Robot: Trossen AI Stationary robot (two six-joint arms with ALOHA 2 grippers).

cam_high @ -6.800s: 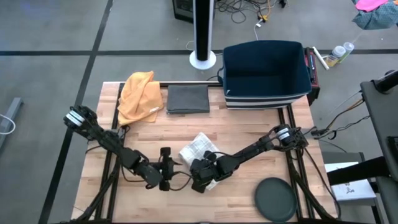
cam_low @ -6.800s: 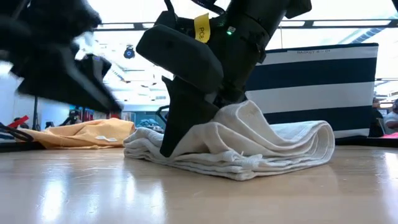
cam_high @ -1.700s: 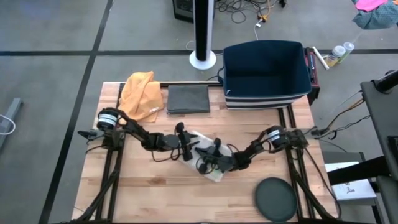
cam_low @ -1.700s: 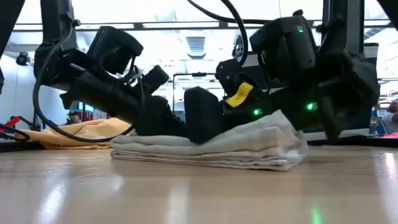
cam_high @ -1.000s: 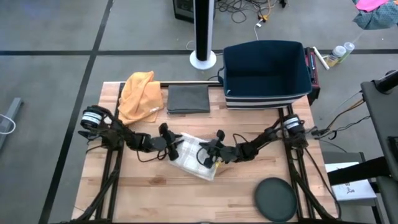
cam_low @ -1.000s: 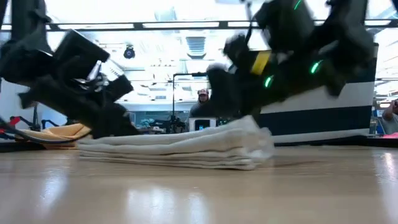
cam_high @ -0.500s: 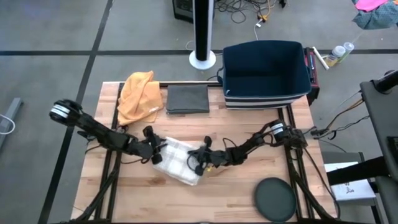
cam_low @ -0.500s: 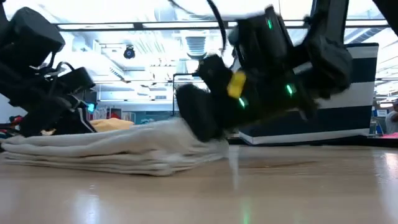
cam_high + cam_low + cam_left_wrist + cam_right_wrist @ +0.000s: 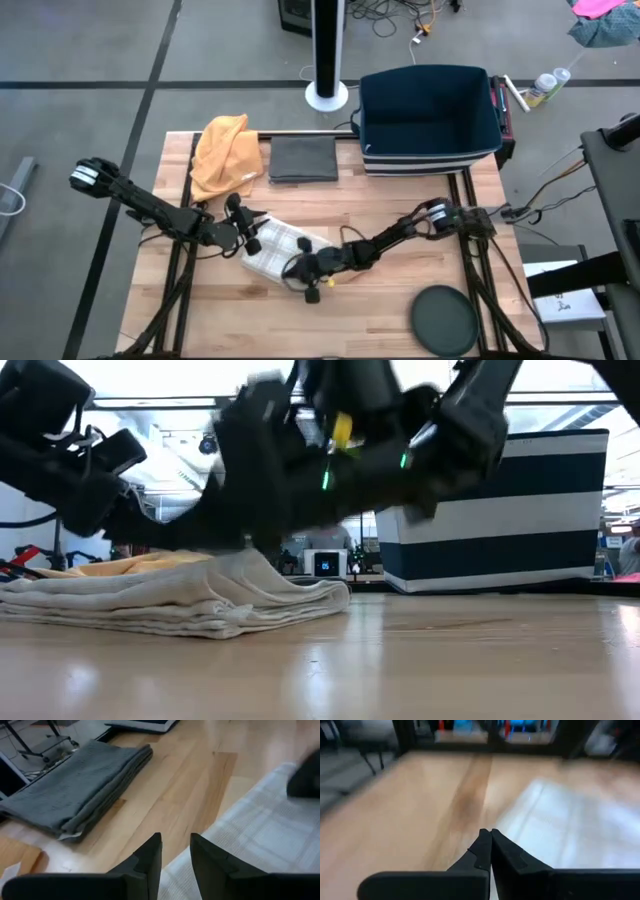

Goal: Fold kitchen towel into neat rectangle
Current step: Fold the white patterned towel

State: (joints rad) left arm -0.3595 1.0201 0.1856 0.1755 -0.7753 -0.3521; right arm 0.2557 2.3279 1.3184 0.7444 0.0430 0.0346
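The table (image 9: 400,300) carried the folded white kitchen towel (image 9: 275,248) left of centre, towards the near edge, lying in flat stacked layers. It looked light, soft and limp, likely to sag and slide on the smooth wood, so it was best taken by an outer edge or corner, pinching all the layers together. The left gripper (image 9: 246,232) sat at the towel's left edge, fingers (image 9: 150,855) slightly parted, holding nothing visible. The right gripper (image 9: 297,270) was fully closed at the towel's near right corner.
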